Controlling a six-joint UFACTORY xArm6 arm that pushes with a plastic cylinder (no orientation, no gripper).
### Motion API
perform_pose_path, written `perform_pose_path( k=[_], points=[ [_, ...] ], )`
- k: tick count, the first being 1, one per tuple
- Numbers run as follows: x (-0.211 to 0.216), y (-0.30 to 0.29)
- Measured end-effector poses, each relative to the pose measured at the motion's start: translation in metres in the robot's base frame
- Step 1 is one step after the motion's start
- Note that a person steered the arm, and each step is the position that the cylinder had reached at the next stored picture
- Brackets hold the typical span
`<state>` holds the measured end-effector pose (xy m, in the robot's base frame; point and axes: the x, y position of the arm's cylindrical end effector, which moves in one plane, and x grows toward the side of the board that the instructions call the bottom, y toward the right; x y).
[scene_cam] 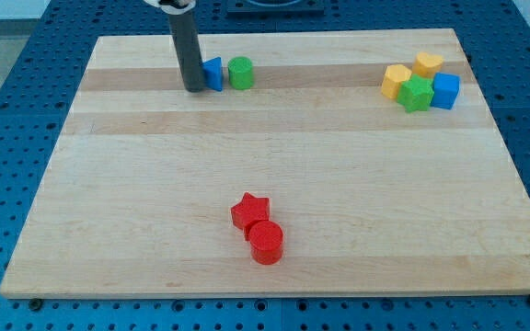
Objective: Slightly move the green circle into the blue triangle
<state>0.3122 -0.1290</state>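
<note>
The green circle (240, 73) sits near the view's top, left of centre, on the wooden counter (274, 165), and the blue triangle (213, 74) stands just beside it on the view's left, the two close enough that I cannot tell whether they touch. My tip (193, 88) rests on the counter right against the blue triangle's left side, so the triangle lies between the rod and the green circle. There are no jaws on this arm: the rod ends plainly, holding nothing and only pressing against, or standing hard beside, the triangle. Well apart, near the view's top right corner, four blocks huddle together: a yellow block (397, 81) on the left, another yellow block (428, 64) behind, a green star (418, 94) in front, and a blue cube (445, 90) on the right, all touching or nearly so. Toward the view's bottom, about the middle, a red star (249, 211) lies touching a red circle (267, 242) just below and to its right.
</note>
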Motion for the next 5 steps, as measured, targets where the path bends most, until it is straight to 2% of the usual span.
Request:
perform_pose_path(
  k=[1, 2, 3, 5],
  points=[
    [0.013, -0.001],
    [0.057, 0.013],
    [0.088, 0.063],
    [0.049, 0.162]
  ],
)
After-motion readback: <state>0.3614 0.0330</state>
